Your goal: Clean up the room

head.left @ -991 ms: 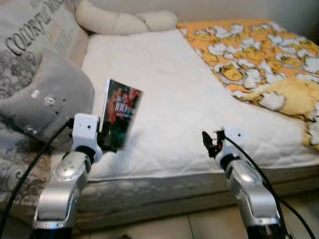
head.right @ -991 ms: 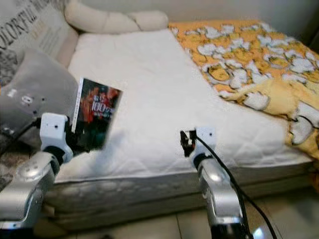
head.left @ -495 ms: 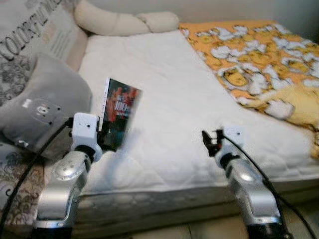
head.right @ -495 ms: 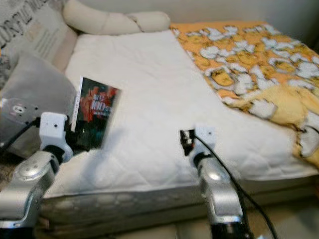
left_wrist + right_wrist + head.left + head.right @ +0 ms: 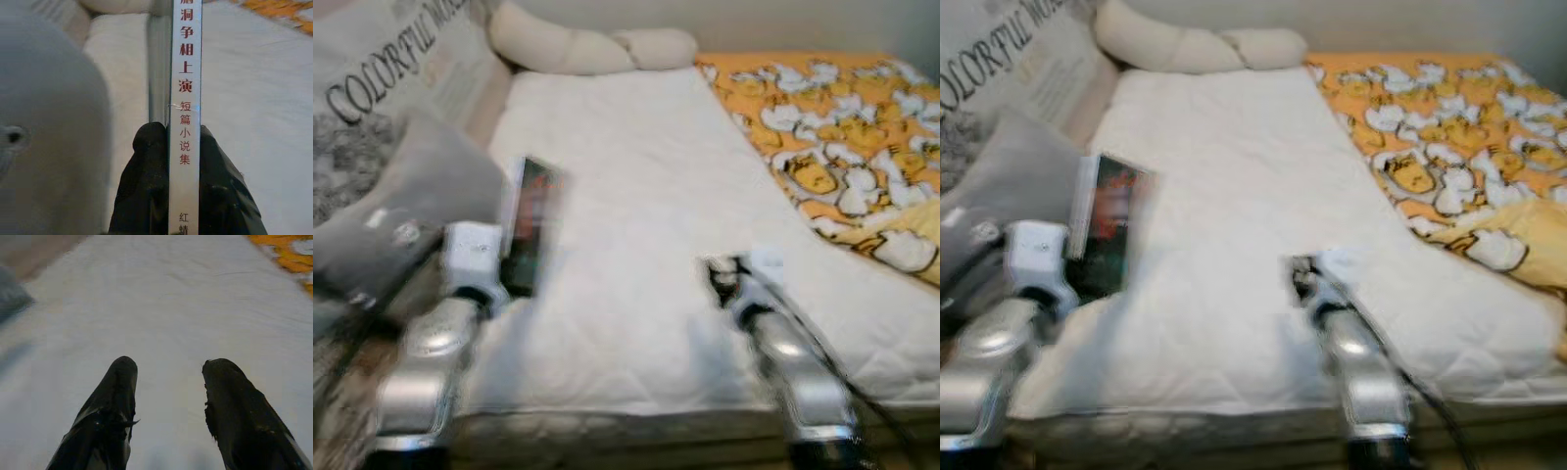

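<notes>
Two silver arms reach over a white mattress (image 5: pixel 636 196). The left gripper (image 5: pixel 183 161) has its black fingers (image 5: pixel 146 181) clamped on the lower edge of a book (image 5: pixel 530 223), holding it upright above the mattress's left side, beside a grey pillow (image 5: pixel 406 220). The right gripper (image 5: pixel 168 406) hovers with fingers spread apart, holding nothing. An orange patterned blanket (image 5: pixel 832 127) covers the bed's right side.

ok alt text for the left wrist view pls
The left gripper is shut on a thin book, held spine-on, its white spine printed with red Chinese characters. A blurred grey cushion is beside it, and the white mattress lies beyond.
</notes>
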